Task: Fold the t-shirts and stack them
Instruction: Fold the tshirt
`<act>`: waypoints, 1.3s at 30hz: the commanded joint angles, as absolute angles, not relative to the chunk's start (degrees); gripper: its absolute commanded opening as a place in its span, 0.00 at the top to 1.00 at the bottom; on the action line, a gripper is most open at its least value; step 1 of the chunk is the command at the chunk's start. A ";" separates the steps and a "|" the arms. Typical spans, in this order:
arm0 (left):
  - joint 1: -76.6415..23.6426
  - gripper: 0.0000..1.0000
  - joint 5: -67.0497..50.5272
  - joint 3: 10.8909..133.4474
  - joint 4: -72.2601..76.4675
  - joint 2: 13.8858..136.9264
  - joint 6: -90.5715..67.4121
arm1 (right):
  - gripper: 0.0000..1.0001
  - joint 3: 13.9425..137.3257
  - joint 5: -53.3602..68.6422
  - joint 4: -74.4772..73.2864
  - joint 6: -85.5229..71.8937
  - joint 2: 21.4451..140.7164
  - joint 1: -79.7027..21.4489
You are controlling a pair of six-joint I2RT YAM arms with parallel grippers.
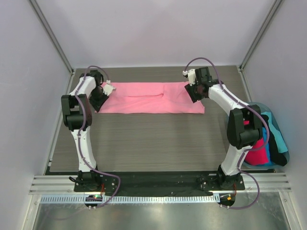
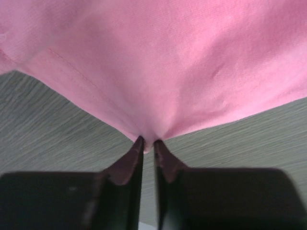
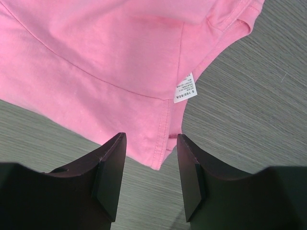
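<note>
1. Closest to the lens are the two white-and-black robot arms. The left arm [image 1: 79, 120] and right arm [image 1: 240, 124] both reach forward with elbows up and wrists dipped to opposite ends of the shirt, I'd guess so both ends can lift together for the next fold.
2. The grey wood-grain table [image 1: 158, 143] carries the work.
3. The soft light pink cloth t-shirt [image 1: 153, 98] lies across the table's far half, already folded into a long band.
4. The light-blue plastic tub [image 1: 261, 104] by the right arm holds a heap of hot pink, black and teal t-shirts [image 1: 259, 151], waiting their turn imo.
5. The left claw [image 2: 147, 143] is clamped on a pinch of the shirt's edge, and the cloth puckers into its tips.
6. The right claw [image 3: 151, 139] gapes wide and straddles the shirt's corner, gripping nothing yet.
7. The small white neck tag [image 3: 184, 88] sits just beyond that corner.
</note>
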State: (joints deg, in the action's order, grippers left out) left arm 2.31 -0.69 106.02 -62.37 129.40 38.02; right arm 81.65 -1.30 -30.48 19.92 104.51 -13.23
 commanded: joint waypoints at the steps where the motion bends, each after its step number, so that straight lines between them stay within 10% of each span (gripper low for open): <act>1: 2.11 0.90 0.62 105.38 -62.93 129.11 38.67 | 0.48 81.30 -1.31 -29.36 19.86 101.69 -12.83; 39: -9.84 1.00 -6.68 70.66 -74.70 97.56 31.73 | 0.52 108.36 -0.79 -30.41 18.81 130.77 -9.14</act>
State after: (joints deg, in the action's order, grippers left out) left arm -8.71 -5.26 70.19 -71.57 100.29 33.39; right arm 104.22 -1.50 -29.69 19.14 129.58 -9.50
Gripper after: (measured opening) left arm 0.006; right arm 0.492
